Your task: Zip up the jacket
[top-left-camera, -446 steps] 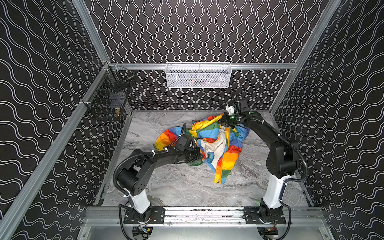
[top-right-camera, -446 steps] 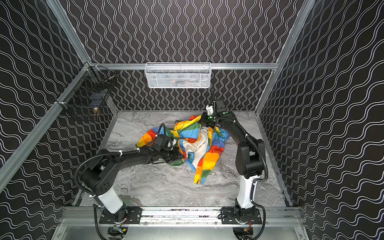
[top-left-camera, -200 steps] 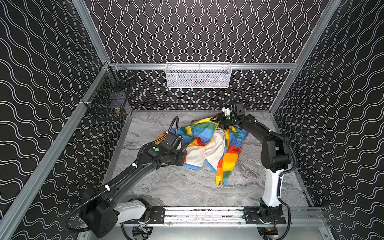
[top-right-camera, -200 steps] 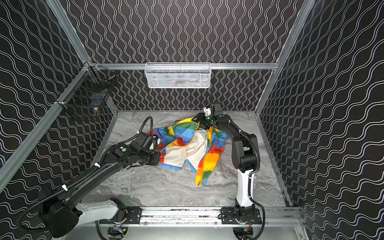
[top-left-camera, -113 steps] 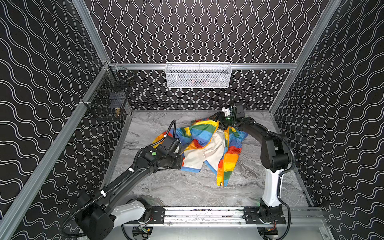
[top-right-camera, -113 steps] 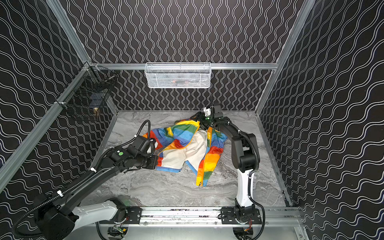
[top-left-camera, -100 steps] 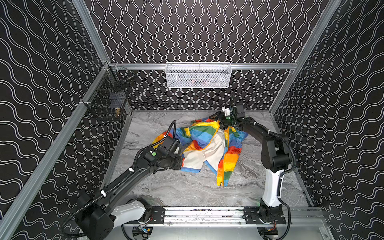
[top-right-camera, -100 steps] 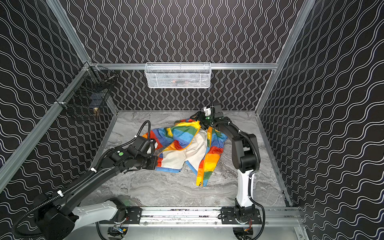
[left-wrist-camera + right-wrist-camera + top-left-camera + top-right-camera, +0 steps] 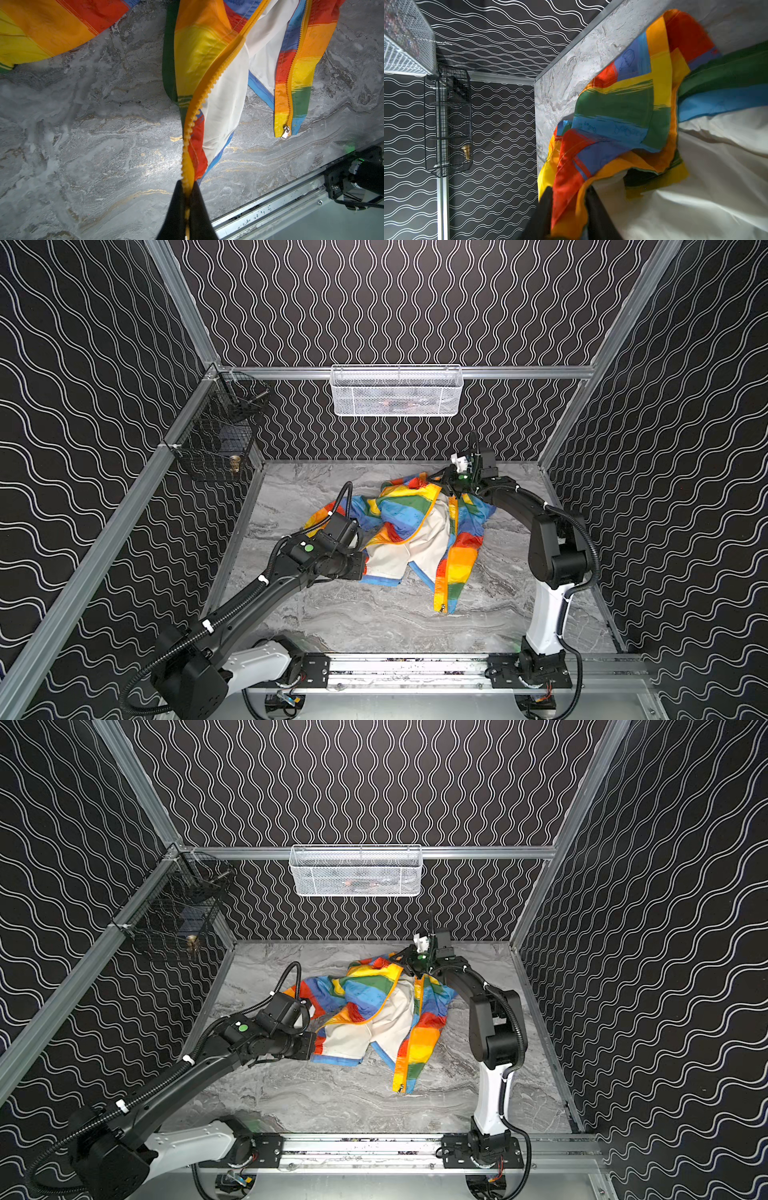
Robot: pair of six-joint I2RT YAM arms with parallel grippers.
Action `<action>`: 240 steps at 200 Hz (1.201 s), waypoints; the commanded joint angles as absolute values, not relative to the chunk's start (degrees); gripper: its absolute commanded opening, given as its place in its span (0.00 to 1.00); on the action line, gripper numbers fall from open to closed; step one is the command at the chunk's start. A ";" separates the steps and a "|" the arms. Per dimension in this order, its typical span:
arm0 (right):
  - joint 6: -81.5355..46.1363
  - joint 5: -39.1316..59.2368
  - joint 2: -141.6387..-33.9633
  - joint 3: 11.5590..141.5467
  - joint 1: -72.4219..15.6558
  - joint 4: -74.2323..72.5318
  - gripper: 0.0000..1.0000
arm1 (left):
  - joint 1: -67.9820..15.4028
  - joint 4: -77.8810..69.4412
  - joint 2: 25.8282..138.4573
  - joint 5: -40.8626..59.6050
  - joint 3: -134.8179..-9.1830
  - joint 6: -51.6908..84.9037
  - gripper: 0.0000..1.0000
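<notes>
Observer: Since the earliest frames the jacket [image 9: 415, 514] has been pulled out of its bunch. The front panel on the left arm's side has been drawn toward the near left, and more of the white lining [image 9: 424, 539] has been laid bare.

Checker: Where is the garment found now?

Observer: It is spread open on the marble table [image 9: 353, 622], right of centre and toward the back wall, as is seen in both top views. One striped front panel is stretched toward the near edge. The zipper slider [image 9: 443, 607] is seen at that panel's lower tip, resting on the table.

Checker: How is the left gripper set?

Observer: The left gripper [image 9: 188, 197] is pressed together on the orange zipper edge [image 9: 209, 83] of the other panel, at its hem end. The toothed tape is pinched between the two black fingers [image 9: 176, 207] and is held up off the table. From above, that grip is seen at the jacket's near-left corner.

Checker: And the right gripper?

Observer: The right gripper [image 9: 569, 214] is placed at the far end of the jacket, by the collar. Red and orange fabric is bunched between its fingers [image 9: 596, 212] as they close on it.
</notes>
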State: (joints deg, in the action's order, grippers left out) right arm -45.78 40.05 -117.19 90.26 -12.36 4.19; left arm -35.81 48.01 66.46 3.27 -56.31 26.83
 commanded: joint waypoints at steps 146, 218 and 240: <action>-54.06 46.30 -140.38 116.75 -11.45 -5.20 0.06 | -57.74 45.74 79.70 -0.88 -64.81 24.72 0.00; -50.58 45.90 -139.27 111.58 -9.08 -2.58 0.22 | -64.39 31.23 89.54 5.11 -68.21 24.70 0.40; -48.74 45.28 -138.18 109.97 -7.85 -0.90 0.36 | -65.64 28.22 88.67 6.98 -67.82 24.28 0.50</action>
